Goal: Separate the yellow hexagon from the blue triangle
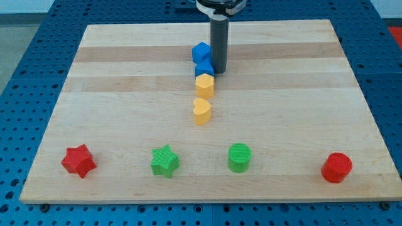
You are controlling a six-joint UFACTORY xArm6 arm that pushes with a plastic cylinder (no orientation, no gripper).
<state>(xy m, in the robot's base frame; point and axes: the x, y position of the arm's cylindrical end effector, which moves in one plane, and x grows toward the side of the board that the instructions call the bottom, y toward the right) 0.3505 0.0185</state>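
The yellow hexagon (204, 85) stands near the board's middle top, touching the blue triangle (204, 68) just above it. A blue cube (200, 52) sits above and touching the triangle. A yellow heart (201, 111) lies just below the hexagon. My tip (219, 70) is at the right side of the blue triangle, close to or touching it, and above right of the hexagon.
Along the view's bottom stand a red star (78, 161), a green star (164, 161), a green cylinder (239, 157) and a red cylinder (336, 167). The wooden board (113, 94) lies on a blue perforated table.
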